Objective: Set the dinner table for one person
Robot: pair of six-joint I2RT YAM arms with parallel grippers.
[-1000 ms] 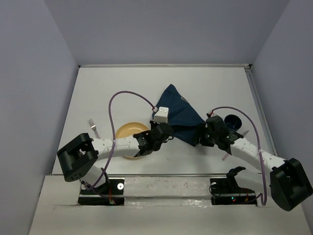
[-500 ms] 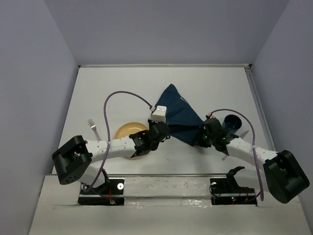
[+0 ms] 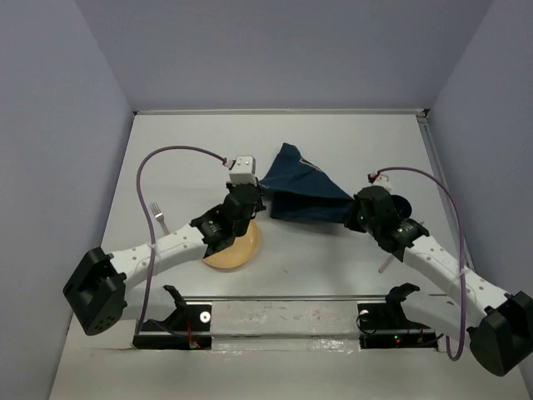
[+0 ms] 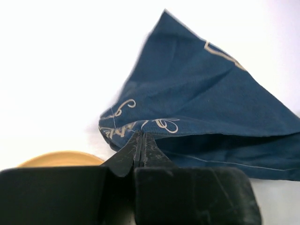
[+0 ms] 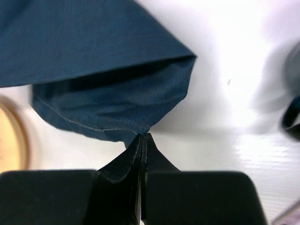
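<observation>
A dark blue cloth placemat (image 3: 304,190) with pale stitched patterns hangs lifted above the white dinner table (image 3: 350,142), stretched between my two grippers. My left gripper (image 3: 260,200) is shut on its left corner; the cloth (image 4: 201,98) fills the left wrist view ahead of the gripper (image 4: 140,135). My right gripper (image 3: 351,215) is shut on the right corner; the right wrist view shows the gripper (image 5: 141,137) pinching the cloth (image 5: 93,61). A yellow plate (image 3: 231,248) lies under my left arm. A fork (image 3: 158,217) lies left of it.
A dark blue cup (image 3: 400,208) stands just behind my right wrist, blurred at the edge of the right wrist view (image 5: 293,117). A pale utensil (image 3: 385,265) lies partly under my right arm. Lavender walls border the table on three sides.
Both grippers have risen and moved away from me with the placemat's corners, pulling them apart. The cloth now hangs stretched and lifted. The left arm swung left, uncovering more of the plate.
</observation>
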